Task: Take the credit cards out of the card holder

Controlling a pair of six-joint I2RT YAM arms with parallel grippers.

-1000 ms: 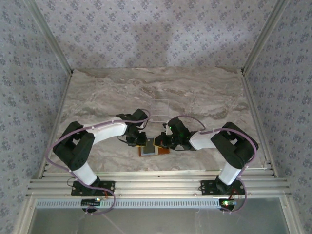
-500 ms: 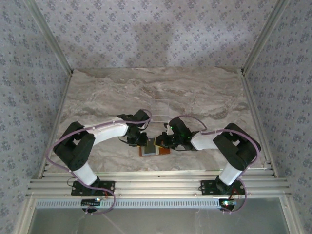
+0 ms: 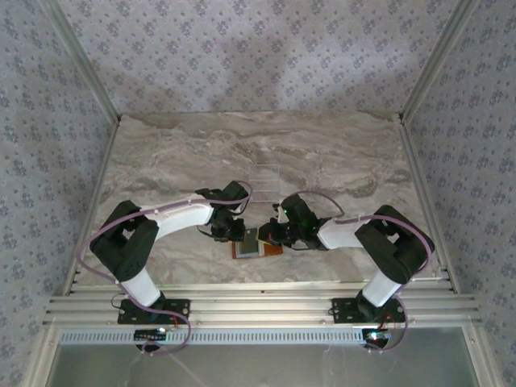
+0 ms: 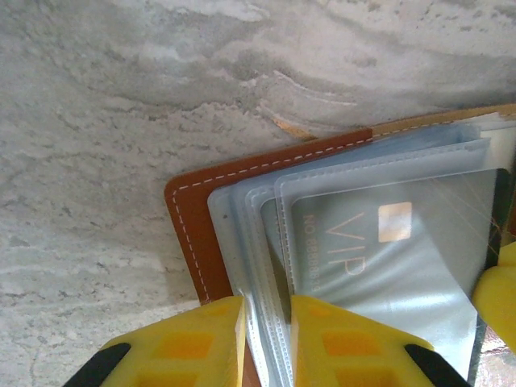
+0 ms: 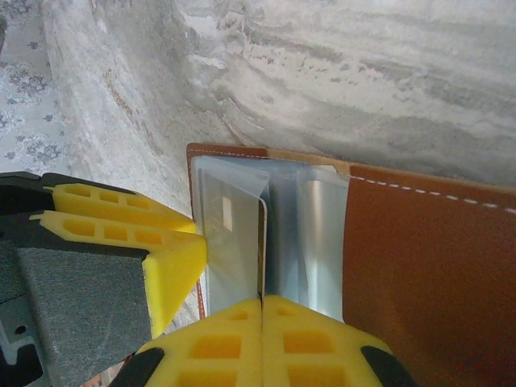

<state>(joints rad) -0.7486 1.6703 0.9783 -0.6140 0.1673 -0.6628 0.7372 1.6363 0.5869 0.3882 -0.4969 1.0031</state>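
Writing: "VIP" and a line beginning "NO 8888" are read on the grey card [image 4: 387,266], beside a gold chip; the remaining digits cannot be made out.
Card holder: the card holder [image 3: 256,247] is laid open on the marble table [image 3: 339,153] near its front edge, between both grippers. Brown leather, white stitching and fanned clear sleeves are seen.
Left gripper: the left gripper [image 4: 267,314] is clamped on the edge of the card holder's clear sleeves.
Right gripper: the right gripper [image 5: 262,314] is pressed together, with the sleeved grey card pinched at the seam.
Left wrist view: the print and chip are shown face-on.
Right wrist view: the card is seen steeply foreshortened and its lettering cannot be read; the left gripper's yellow finger is seen just beside it.
Top view: both arms are seen bent inward, meeting over the holder.
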